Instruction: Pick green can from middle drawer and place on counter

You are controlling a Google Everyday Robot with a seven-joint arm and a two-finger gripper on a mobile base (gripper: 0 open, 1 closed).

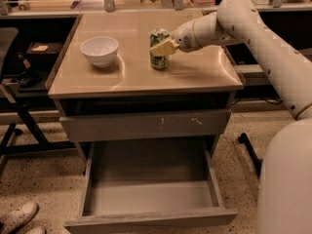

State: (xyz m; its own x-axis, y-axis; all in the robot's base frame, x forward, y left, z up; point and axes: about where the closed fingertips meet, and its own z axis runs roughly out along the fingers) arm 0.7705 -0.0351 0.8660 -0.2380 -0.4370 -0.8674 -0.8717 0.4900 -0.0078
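The can (158, 61) is seen standing upright on the counter (136, 79), right of centre and toward the front half of the top. The gripper (160, 48) is placed at the can's upper part, reached in from the right by the white arm (253, 30) (which crosses above the counter's right edge). Whether the can is clamped or let go cannot be told, since the contact is hidden on the far side. A white bowl (99, 50) is set on the counter to the left of the can, well apart from it. Below the counter a closed drawer front (146, 125) marked with pale scratches is seen. Under that, the middle drawer (146, 199) is pulled fully out, its grey floor exposed. A pale shoe (17, 217) is seen on the speckled floor at the lower left.
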